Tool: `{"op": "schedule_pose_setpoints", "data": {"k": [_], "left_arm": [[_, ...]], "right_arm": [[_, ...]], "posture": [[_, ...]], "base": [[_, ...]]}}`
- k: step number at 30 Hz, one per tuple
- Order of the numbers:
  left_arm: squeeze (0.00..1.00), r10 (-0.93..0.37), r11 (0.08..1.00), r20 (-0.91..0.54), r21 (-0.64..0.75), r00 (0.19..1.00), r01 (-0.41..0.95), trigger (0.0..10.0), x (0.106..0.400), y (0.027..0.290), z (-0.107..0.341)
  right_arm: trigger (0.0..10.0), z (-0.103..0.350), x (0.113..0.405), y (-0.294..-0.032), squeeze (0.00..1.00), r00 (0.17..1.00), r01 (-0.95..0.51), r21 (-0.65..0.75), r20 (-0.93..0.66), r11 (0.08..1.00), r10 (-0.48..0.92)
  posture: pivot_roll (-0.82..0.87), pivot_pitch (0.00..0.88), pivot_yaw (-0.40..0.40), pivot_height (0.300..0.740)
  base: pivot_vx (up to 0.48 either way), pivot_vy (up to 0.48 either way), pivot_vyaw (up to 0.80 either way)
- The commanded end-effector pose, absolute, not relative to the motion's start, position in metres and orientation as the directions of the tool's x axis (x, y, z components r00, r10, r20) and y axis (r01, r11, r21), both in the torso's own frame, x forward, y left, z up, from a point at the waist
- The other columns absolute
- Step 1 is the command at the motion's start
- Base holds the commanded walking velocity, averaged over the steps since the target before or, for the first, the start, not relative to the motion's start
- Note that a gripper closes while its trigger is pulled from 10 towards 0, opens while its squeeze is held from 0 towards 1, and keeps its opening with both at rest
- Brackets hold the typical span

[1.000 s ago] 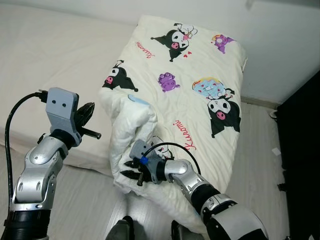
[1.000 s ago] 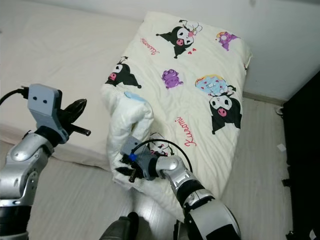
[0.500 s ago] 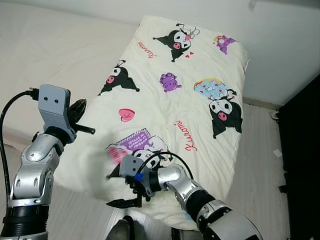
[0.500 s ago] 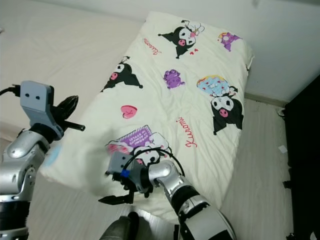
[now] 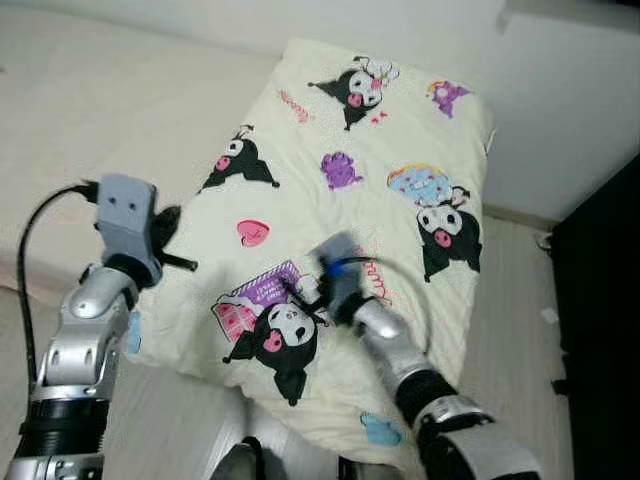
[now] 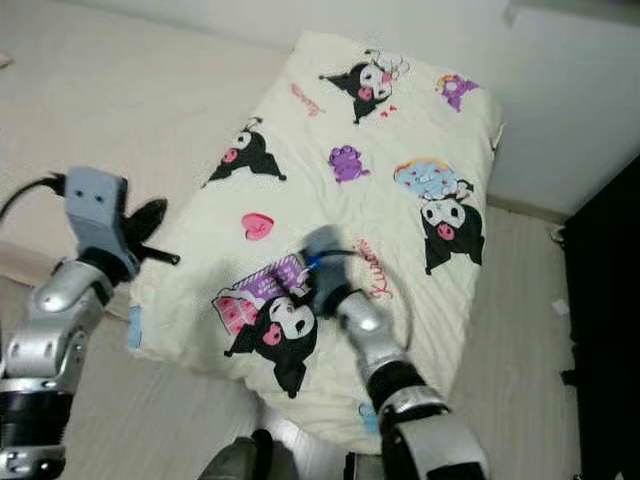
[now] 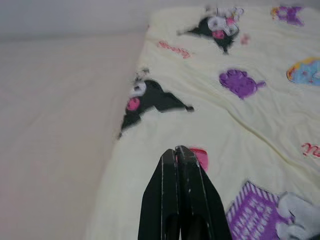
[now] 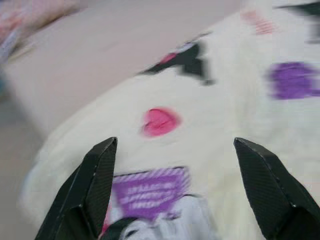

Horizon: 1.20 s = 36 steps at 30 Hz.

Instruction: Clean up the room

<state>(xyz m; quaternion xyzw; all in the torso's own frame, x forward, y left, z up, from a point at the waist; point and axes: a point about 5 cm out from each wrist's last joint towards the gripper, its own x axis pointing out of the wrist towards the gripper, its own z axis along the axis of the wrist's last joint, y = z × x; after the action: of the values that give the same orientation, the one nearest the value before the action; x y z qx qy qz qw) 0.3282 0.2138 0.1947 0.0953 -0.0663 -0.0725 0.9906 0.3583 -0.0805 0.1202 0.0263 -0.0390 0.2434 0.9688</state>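
A home bedroom: a cartoon-print quilt (image 5: pixel 370 200) lies spread over a low mattress (image 5: pixel 90 130) (pale wood floor (image 5: pixel 510 300) beside it).

The only writing is on the cream cartoon-print blanket (image 6: pixel 400 130), spread over the bed (image 6: pixel 110 110). A red cursive word stands near its upper left edge (image 6: pixel 307 99), and another runs beside the right arm at mid-blanket (image 6: pixel 374 270); both are too blurred to read letter by letter. The left wrist view shows the same upper word (image 7: pixel 173 49) and the start of a second at the frame edge (image 7: pixel 311 148), equally unclear. The purple sign-like patch (image 6: pixel 270 280) carries pale lines of lettering that cannot be made out. No numbers or brand labels are legible.
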Motion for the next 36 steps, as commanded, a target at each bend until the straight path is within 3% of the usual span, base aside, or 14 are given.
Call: {"op": "schedule_pose_setpoints", "data": {"k": [1, 13, 18, 29, 36], "left_arm": [[0.00, -0.172, 0.968, 0.019, 0.190, 0.985, 0.165, 10.0, 0.325, 0.204, 0.169], [0.00, -0.027, 0.998, -0.147, 0.053, 0.989, 0.035, 10.0, 0.308, 0.178, 0.102], [0.00, -0.054, 0.993, -0.160, 0.094, 0.986, 0.070, 10.0, 0.310, 0.165, 0.098], [0.00, -0.098, 0.990, -0.168, 0.085, 0.981, 0.114, 10.0, 0.307, 0.146, 0.095], [0.00, -0.106, 0.994, -0.229, 0.000, 0.968, 0.109, 10.0, 0.303, 0.144, 0.089]], "right_arm": [[10.0, 0.103, 0.351, -0.090, 0.00, 0.923, -0.385, 0.117, 0.049, 0.916, 0.381], [10.0, 0.066, 0.308, -0.136, 0.00, 0.995, -0.104, 0.068, -0.004, 0.992, 0.104], [10.0, 0.057, 0.299, -0.147, 0.00, 0.999, -0.021, 0.071, -0.041, 0.997, 0.024], [10.0, 0.060, 0.294, -0.140, 0.00, 0.997, -0.030, 0.075, -0.062, 0.997, 0.035], [10.0, 0.060, 0.294, -0.137, 0.00, 0.997, -0.040, 0.073, -0.070, 0.997, 0.045]], "posture": [[0.05, 0.170, -0.003, 0.740], [-0.01, 0.089, 0.038, 0.740], [-0.01, 0.083, 0.042, 0.740], [-0.01, 0.081, 0.038, 0.740], [-0.01, 0.082, 0.028, 0.740]], "base": [[0.000, 0.000, 0.00], [0.000, 0.000, 0.00], [0.000, 0.000, 0.64], [0.000, 0.000, 0.80], [0.000, 0.000, 0.80]]}}
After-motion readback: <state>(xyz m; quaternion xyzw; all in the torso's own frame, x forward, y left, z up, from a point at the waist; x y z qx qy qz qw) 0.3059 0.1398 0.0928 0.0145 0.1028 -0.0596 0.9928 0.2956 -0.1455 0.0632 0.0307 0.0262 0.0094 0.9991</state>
